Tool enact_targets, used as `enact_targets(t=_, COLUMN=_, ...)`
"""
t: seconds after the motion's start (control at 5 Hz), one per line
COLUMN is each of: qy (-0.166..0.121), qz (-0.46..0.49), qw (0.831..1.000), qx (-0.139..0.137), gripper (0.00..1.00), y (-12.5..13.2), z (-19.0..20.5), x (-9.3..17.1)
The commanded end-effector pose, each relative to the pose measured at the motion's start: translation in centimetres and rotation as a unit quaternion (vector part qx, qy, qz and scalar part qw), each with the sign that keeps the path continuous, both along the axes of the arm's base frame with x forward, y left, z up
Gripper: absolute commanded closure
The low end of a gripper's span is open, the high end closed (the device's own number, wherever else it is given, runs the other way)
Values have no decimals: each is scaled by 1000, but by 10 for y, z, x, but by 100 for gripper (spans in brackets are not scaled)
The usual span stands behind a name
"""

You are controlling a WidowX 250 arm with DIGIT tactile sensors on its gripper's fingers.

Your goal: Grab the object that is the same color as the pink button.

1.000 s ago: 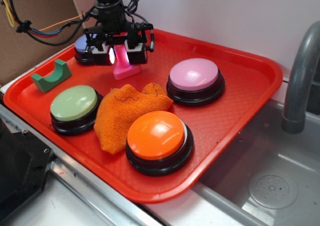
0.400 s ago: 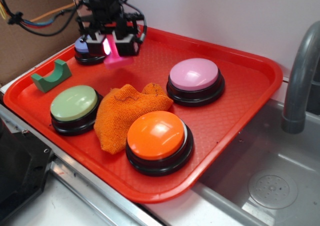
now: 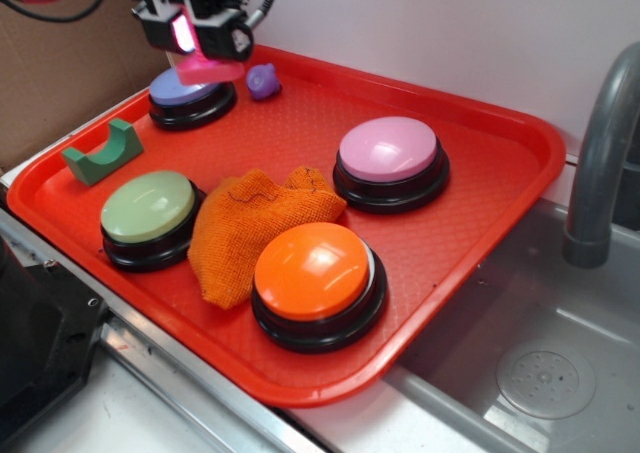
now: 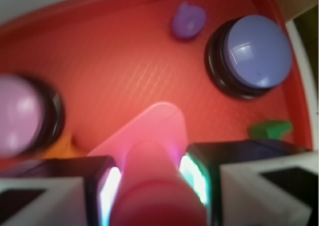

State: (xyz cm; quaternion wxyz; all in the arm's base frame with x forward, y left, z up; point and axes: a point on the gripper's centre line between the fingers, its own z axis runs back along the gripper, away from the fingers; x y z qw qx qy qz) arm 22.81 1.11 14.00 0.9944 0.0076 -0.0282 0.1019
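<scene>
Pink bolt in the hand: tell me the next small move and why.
Probably just hold the grip and stop, or rise a touch more. The hand is shut on the pink bolt, which hangs clear above the red tray, to the side of the lavender button. The wrist view shows the bolt clamped between both fingers, so the grab looks done; opening would drop it.

Hand [image 3: 190, 35] gripping pink bolt [image 3: 208, 69] (lifted), above tray beside lavender button [image 3: 190, 91]
</scene>
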Motion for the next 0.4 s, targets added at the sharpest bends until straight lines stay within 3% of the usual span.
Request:
enact_targets(t=0.0, qy=-10, qz=-42, qw=998, qx=-37, gripper=100, y=4, z=25, x=-18)
enact_targets(t=0.2, qy=-13, qz=6, qw=1000, qx=-15, gripper=100, y=18, z=33, x=-20)
